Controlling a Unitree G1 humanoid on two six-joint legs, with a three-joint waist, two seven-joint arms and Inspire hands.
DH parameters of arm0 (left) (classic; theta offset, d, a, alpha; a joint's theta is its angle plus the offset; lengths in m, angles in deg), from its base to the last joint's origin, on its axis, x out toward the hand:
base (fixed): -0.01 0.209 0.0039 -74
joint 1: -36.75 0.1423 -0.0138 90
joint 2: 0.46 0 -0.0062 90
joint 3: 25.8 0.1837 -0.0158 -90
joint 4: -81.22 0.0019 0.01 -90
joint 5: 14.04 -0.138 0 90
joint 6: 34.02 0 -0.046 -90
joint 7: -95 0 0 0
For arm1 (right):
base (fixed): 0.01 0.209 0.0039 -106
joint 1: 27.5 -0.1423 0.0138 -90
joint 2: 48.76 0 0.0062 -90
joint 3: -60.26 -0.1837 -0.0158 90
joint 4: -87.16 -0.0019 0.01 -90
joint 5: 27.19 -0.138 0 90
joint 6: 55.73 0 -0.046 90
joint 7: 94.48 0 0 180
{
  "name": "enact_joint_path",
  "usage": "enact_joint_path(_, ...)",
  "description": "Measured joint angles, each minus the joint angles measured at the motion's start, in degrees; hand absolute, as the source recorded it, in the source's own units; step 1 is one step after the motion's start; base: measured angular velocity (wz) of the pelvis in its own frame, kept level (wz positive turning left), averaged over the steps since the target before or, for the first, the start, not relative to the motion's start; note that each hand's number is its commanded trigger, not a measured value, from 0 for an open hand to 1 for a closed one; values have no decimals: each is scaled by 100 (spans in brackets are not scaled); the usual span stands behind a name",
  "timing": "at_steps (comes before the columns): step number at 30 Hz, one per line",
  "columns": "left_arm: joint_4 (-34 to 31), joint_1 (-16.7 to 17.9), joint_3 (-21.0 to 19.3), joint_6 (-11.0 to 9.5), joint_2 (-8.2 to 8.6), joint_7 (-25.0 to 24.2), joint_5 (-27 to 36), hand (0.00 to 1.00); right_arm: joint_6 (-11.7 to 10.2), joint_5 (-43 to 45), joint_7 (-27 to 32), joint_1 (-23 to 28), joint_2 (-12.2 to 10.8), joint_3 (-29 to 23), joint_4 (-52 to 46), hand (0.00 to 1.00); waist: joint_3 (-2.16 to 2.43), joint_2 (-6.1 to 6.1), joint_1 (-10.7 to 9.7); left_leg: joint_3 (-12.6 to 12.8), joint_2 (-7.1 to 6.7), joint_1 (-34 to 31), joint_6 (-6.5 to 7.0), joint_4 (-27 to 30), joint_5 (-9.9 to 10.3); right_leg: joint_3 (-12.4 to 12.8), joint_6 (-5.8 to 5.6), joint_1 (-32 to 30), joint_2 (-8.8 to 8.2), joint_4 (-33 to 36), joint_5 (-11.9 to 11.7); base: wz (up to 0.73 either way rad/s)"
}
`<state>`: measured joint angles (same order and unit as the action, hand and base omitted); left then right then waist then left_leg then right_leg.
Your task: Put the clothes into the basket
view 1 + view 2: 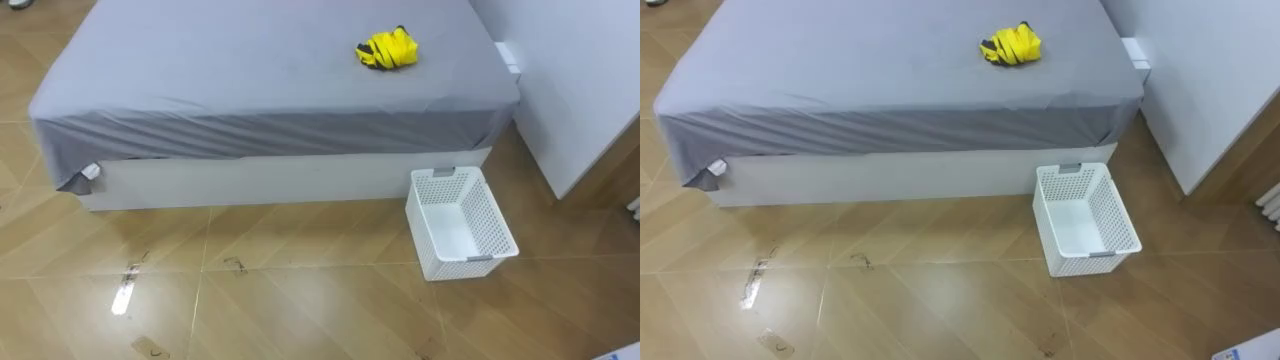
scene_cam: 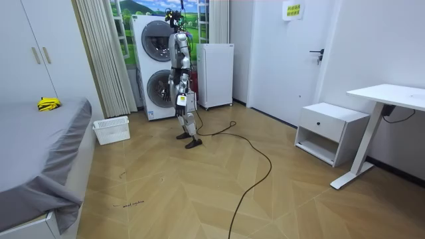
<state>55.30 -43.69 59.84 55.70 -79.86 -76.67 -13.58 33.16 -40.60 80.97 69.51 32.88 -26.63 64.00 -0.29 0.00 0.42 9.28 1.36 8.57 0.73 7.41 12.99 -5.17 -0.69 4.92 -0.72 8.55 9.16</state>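
Observation:
A crumpled yellow garment with black trim lies on the grey-sheeted bed, near its far right corner; in the room view the yellow garment shows at the left. A white perforated basket stands empty on the wooden floor against the bed's near right corner. I stand by the stacked washing machines, a few steps from the basket, facing the bed. My left hand and right hand hang low at my sides, too small to read.
A white wardrobe rises right of the bed and basket. Behind me stand a small white cabinet, a nightstand and a desk. Wooden floor stretches between me and the bed.

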Motion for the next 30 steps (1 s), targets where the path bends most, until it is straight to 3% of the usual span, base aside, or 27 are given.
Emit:
enact_joint_path(14, 11, 2, 2, -1, -12, -124, 21, 0, 0, -191, -78, -9, -2, -3, 75, 0, 2, 23, -13, -10, -1, 2, 2, -1, 1, 27, 0, -5, 3, -4, 0, 0)
enact_joint_path(26, 30, 111, 1, -5, -31, -145, 450, 0, -7, -248, -204, -17, -35, -70, 196, 0, 19, 46, -16, -29, 12, -3, -8, 34, 19, -33, 5, 62, 8, -64, 3, 2)
enact_joint_path(28, 18, 123, -12, -5, -31, -157, 452, 0, -6, -172, -174, -28, -45, -78, 185, 0, 11, 32, 0, -29, 44, -28, -26, 117, 94, -24, 24, -17, 27, 37, 68, 0)
enact_joint_path(30, 0, 123, -24, -21, -63, -190, 520, 0, -6, -176, -177, -37, -66, -64, 174, 0, 27, 31, 16, -6, 164, -168, -80, 537, 317, -54, 77, -123, 78, 284, 241, -6)
